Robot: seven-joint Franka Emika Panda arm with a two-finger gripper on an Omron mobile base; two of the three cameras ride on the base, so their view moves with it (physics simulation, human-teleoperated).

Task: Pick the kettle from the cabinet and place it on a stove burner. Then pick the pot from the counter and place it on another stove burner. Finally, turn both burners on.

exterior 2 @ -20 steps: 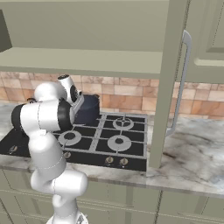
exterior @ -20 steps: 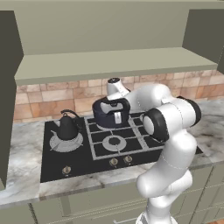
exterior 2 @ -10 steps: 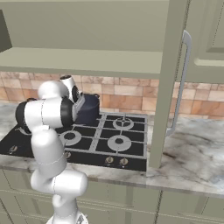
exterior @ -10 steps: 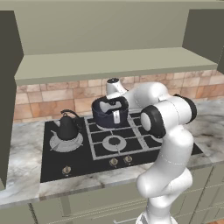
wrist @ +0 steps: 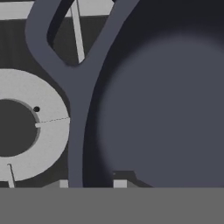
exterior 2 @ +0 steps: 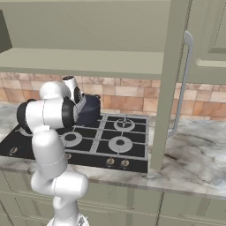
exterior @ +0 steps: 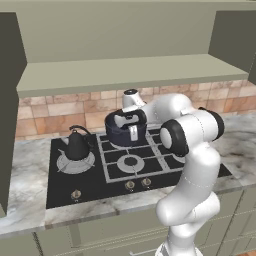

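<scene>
The pincer (exterior: 133,131) is open around the rim of the wide dark navy round pot (exterior: 121,135), resting on a back grate of the black stove. The small, nearly black rounded kettle (exterior: 77,145) sits on the wide silvery-grey burner (exterior: 75,162) at left.

A dark navy round pot (exterior: 124,134), a near-black rounded kettle (exterior: 77,145), a black glass hob (exterior: 65,182), a grey-and-white marbled stone worktop (exterior 2: 194,154), and seemingly terracotta-toned backsplash tiles (exterior: 60,110).
</scene>
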